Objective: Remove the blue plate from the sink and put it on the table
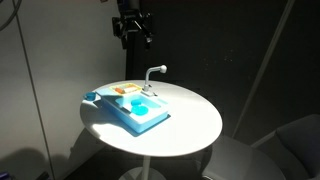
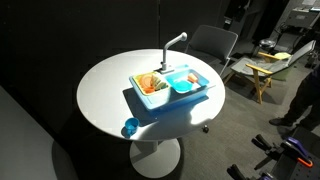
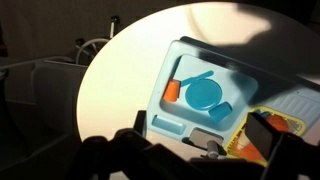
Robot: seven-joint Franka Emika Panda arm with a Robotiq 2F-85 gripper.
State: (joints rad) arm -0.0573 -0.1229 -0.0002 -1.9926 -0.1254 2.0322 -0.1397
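Our gripper (image 1: 134,36) hangs open and empty, high above the sink (image 3: 176,60).
We should descend straight over the plate (image 3: 203,95), pinch its rim, lift clear, then set it on bare table (image 3: 120,80).

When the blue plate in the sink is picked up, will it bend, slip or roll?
The plate looks like thin, hard plastic, so it is probably stiff and light. It lies flat in the sink basin, so its rim may be hard to pinch. Being round, it might roll if dropped on edge onto the table.
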